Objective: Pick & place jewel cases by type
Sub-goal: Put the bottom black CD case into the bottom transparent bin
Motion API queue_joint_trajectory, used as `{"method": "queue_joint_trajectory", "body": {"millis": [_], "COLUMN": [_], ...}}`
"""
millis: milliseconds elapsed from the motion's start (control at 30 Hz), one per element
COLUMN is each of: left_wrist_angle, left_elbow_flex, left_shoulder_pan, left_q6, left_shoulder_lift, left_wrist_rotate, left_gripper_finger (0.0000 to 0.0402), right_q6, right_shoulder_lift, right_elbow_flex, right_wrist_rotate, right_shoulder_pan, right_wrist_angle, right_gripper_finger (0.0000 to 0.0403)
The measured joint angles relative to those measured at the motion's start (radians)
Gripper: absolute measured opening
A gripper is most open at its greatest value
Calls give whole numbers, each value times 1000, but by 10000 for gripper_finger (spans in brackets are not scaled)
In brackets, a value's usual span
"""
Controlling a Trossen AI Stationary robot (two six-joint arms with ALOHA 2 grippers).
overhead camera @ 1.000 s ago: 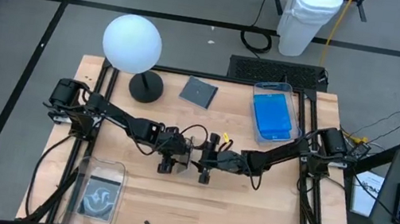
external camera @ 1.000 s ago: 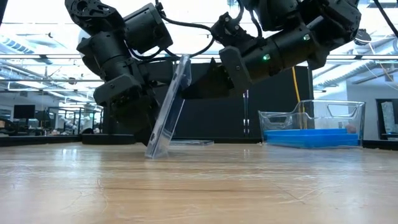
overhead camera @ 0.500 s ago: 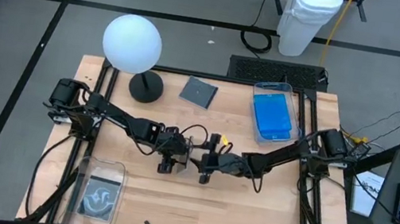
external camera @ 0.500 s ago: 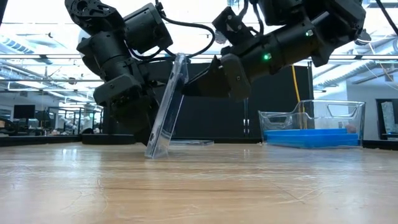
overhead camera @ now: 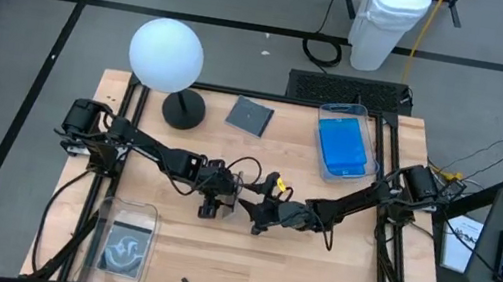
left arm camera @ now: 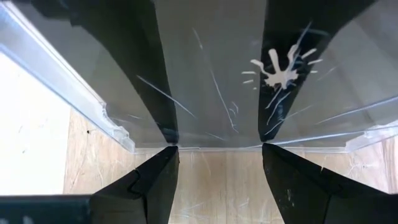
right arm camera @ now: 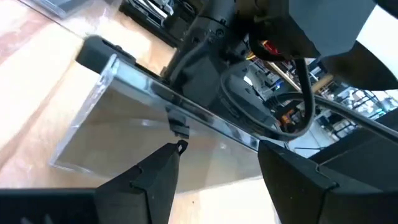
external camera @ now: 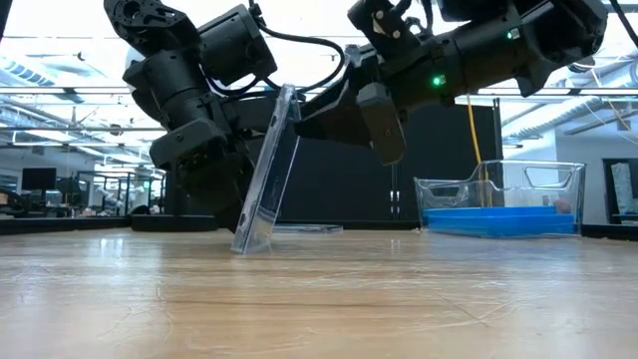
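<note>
Clear-fronted jewel case [external camera: 267, 175]: stands tilted on its lower edge at mid-desk, leaning toward the right arm.
Left pincer [overhead camera: 211, 195]: fingers spread, both on the same side of the case in the left wrist view; contact cannot be confirmed.
Right pincer [overhead camera: 263, 217]: fingers parted, just beside the case's upper edge, not clamped on it.
Other cases: blue ones in the clear bin [overhead camera: 366, 139]; one dark case [overhead camera: 249, 115] flat near the lamp [overhead camera: 166, 55].
Risk: neither pincer shows a firm grip, so the case may slide on the wooden desk [overhead camera: 312, 272] or fall flat.
Cause: a nudge from the right fingers before the left ones close.
</note>
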State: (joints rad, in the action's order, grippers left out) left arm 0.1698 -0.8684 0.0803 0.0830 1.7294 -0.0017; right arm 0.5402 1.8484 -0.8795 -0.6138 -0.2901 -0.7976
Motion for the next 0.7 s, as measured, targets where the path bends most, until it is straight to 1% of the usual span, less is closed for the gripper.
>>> {"method": "queue_joint_trajectory", "body": {"millis": [67, 567, 700], "left_wrist_angle": [1, 7, 7], "left_elbow_flex": [0, 0, 0], "left_shoulder_pan": [0, 0, 0], "left_q6": [0, -2, -3], "left_shoulder_lift": [0, 0, 0], "left_wrist_rotate": [0, 0, 0], "left_gripper_finger": [237, 237, 237], "right_q6": [18, 138, 138], "right_shoulder_lift": [0, 0, 0], "right_elbow_flex": [0, -2, -49], "right_wrist_rotate": [-18, -15, -17], "right_shoulder_pan": [0, 0, 0], "right_wrist_angle": [2, 33, 122], "right_gripper_finger": [210, 210, 210]}}
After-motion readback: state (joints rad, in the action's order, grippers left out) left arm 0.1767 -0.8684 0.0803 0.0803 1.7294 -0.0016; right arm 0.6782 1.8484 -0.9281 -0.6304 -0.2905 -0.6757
